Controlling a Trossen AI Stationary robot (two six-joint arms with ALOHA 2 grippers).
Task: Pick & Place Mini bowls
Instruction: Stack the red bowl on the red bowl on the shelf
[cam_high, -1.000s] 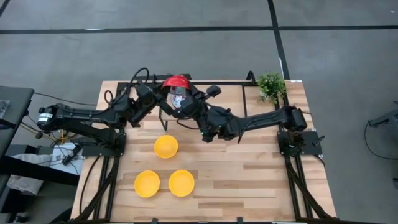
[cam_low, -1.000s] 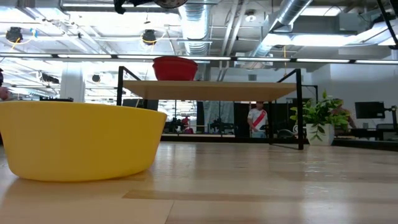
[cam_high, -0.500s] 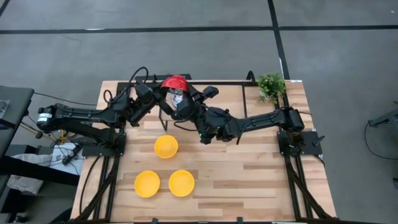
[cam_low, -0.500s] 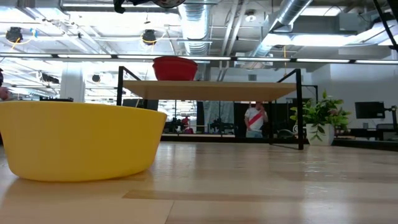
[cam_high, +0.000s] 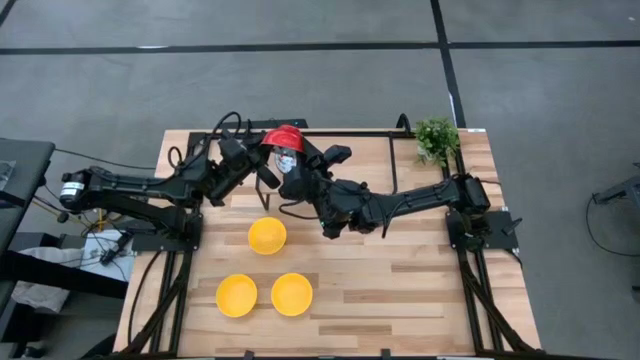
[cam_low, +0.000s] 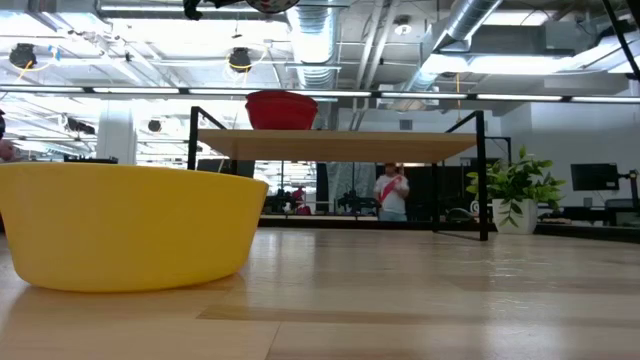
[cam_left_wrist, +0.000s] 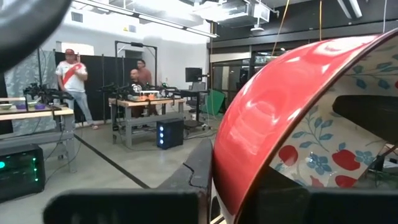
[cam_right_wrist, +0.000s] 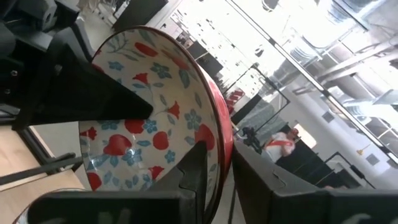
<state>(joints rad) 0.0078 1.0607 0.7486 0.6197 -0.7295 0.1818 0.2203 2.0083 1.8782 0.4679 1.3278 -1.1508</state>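
One floral mini bowl (cam_high: 284, 140), red outside and white speckled inside, is held tipped on edge high above the shelf's left part. My left gripper (cam_high: 262, 158) comes at it from the table's left and my right gripper (cam_high: 295, 168) from the right; only the left is shut on it. The low view shows a red stack of mini bowls (cam_low: 281, 108) standing on the shelf. Three yellow mini bowls (cam_high: 267, 236) (cam_high: 236, 296) (cam_high: 292, 294) rest base down on the table; one (cam_low: 125, 225) fills the low view's left. My left gripper pinches the floral bowl's wall at the rim (cam_left_wrist: 219, 186), one finger on the red outside (cam_left_wrist: 155, 202) and one inside (cam_right_wrist: 81, 93). The bowl is lifted clear and tipped on edge. My right gripper stands part open around the opposite rim (cam_right_wrist: 219, 146), one finger inside on the floral face (cam_right_wrist: 193, 171) and one on the red outside (cam_right_wrist: 273, 186). It comes from the table's right. The bowl's opening faces its wrist camera.
A wooden shelf on a black frame (cam_low: 340, 145) stands along the table's far edge, with open room on its right part. A small potted plant (cam_high: 437, 138) (cam_low: 515, 190) sits at the far right corner. People stand in the room behind.
My right arm's forearm has swung a little toward the table's left and near edge while its gripper stays on the bowl. The bowl stays about where it was. A person in the background has walked leftward.
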